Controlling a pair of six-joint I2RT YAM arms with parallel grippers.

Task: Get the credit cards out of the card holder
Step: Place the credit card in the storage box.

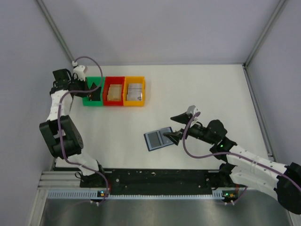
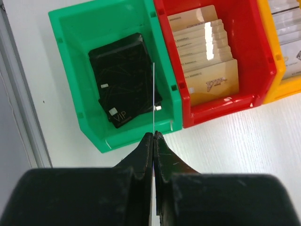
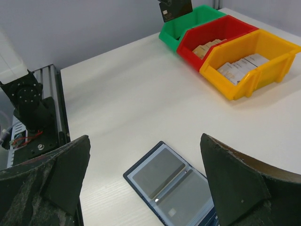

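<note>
The card holder (image 1: 159, 139) lies open on the table, dark blue with two grey-blue panels. In the right wrist view (image 3: 133, 174) a grey credit card (image 3: 159, 171) shows in its upper panel and another (image 3: 190, 197) in its lower panel. My right gripper (image 1: 175, 127) is open and empty, hovering just right of the holder, its jaws either side of it in the wrist view (image 3: 145, 141). My left gripper (image 2: 154, 134) is shut on a thin card (image 2: 154, 94), seen edge-on, held over the green bin (image 2: 75, 28). That card looks dark in the right wrist view (image 3: 175, 8).
The green bin (image 1: 92, 102) holds black cards (image 2: 123, 77). The red bin (image 1: 114, 102) holds tan cards (image 2: 207, 47), and the orange bin (image 1: 134, 103) holds pale cards. All three stand in a row at the back left. A metal rail runs along the near edge.
</note>
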